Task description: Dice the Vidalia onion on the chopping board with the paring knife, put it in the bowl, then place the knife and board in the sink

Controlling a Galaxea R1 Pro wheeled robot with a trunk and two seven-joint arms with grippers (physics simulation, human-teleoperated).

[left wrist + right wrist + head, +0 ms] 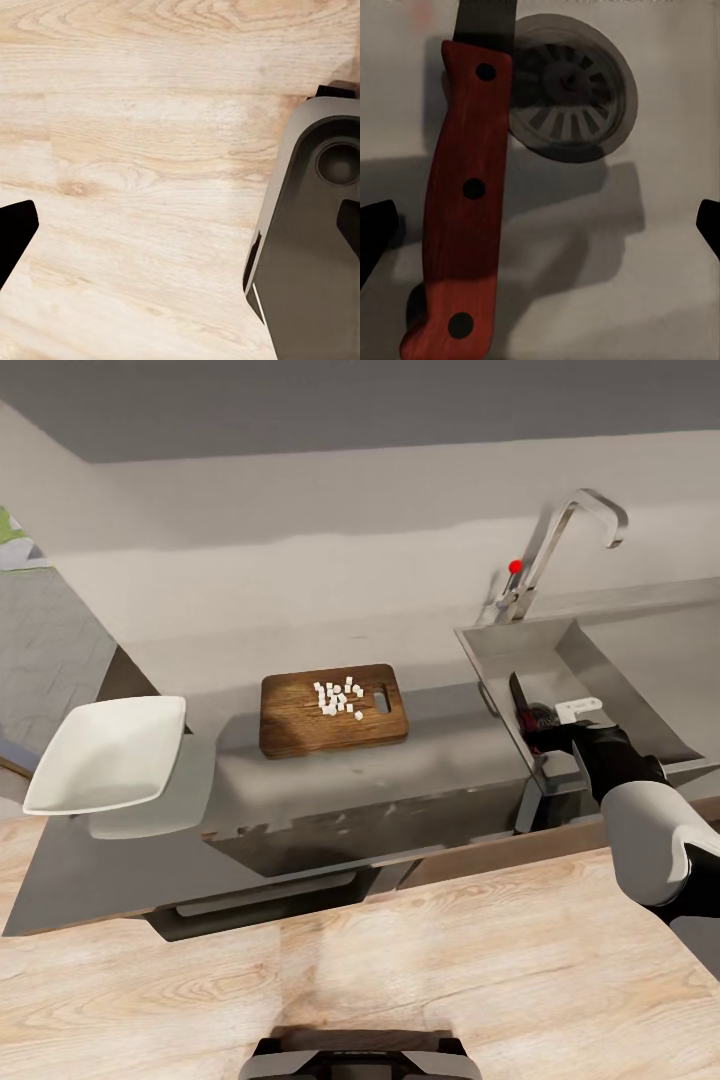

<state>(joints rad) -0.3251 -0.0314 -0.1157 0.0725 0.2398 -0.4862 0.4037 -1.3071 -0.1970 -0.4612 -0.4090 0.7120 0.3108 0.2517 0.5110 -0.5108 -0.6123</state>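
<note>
The knife (465,202) blade is cut off at 12 o'clock in the right wrist view; in the head view the knife is partly hidden behind the right gripper (560,722), whose jaws cannot be made out.

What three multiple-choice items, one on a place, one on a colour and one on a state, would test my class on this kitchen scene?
1. Where does the paring knife lie?
A in the sink
B on the chopping board
C in the bowl

2. What colour is the knife's handle?
A blue
B red
C white

3. How is the right gripper?
A shut on the knife
B open above the knife
C shut on the bowl

Answers: 1 A, the knife rests by the drain. 2 B, the right wrist view shows red. 3 B, the fingertips stand wide apart.
</note>
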